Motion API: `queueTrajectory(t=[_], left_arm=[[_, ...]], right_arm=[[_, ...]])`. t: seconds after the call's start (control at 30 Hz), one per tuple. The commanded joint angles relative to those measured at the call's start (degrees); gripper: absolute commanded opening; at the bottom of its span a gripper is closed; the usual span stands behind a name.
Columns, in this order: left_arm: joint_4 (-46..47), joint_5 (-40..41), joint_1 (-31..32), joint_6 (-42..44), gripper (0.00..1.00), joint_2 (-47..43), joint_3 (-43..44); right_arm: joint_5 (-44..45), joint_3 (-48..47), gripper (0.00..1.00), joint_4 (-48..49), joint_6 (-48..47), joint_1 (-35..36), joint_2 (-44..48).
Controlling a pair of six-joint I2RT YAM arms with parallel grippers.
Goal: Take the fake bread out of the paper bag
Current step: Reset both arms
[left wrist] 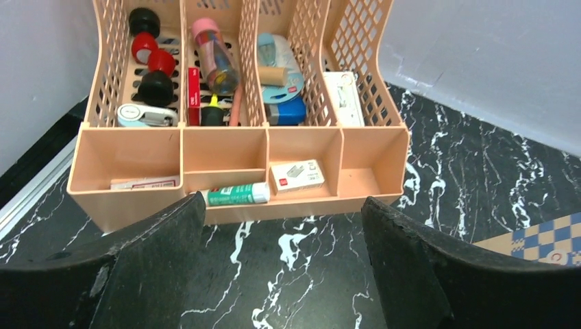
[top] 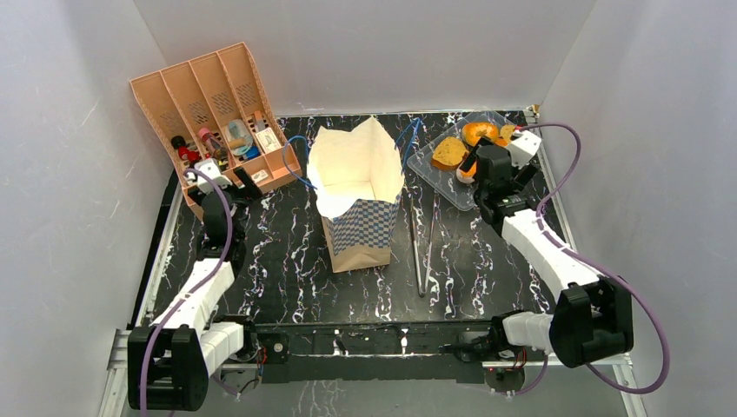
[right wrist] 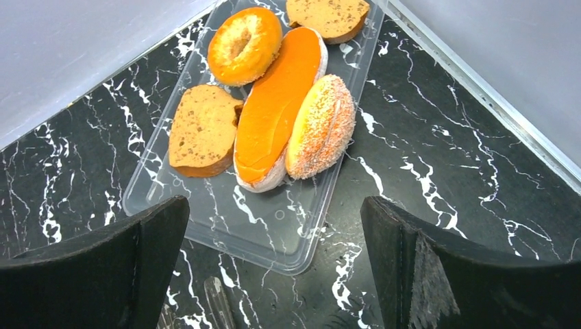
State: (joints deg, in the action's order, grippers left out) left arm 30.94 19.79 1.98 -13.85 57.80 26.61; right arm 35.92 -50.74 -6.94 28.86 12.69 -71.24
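- Right gripper [right wrist: 274, 209]: jaws spread wide, holding nothing, hovering over the near end of the clear tray [right wrist: 226, 219] at the far right of the table.
- Fake bread [right wrist: 274, 110]: 5 pieces lie in that tray, just beyond the fingertips. They are the long orange loaf, a ring bagel [right wrist: 244, 44], 2 brown toast slices [right wrist: 202, 130] and a sugared oval bun [right wrist: 322, 127].
- Loaf axis: it runs from the near end to the far end of the tray, so the open jaws straddle its width. The bun touches its right flank and the toast its left.
- Paper bag [top: 361, 228]: upright at table centre, mouth open, left of the right gripper and well apart from it. Its floor is hidden, so I cannot tell whether any bread remains inside.
- Left gripper [left wrist: 282, 205]: also spread and empty, facing the orange organiser [left wrist: 233, 151] at the far left.
- Judgement: the right arm is far nearer the bread, and the bag sits roughly between the 2 arms.
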Motion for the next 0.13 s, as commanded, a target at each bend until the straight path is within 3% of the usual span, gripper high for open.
queueTrajectory(t=[0.0,0.1], left_arm=[[6.47,-1.52,-0.27,0.85,0.82,-1.00,-0.54],[8.78,-1.46,-0.22,0.70,0.81,-1.36,-2.47]], right_arm=[[5.15,0.59,0.93,2.73,-0.50,3.63,-0.63],[7.85,1.53,0.94,3.09,-1.18,6.65,-0.81]])
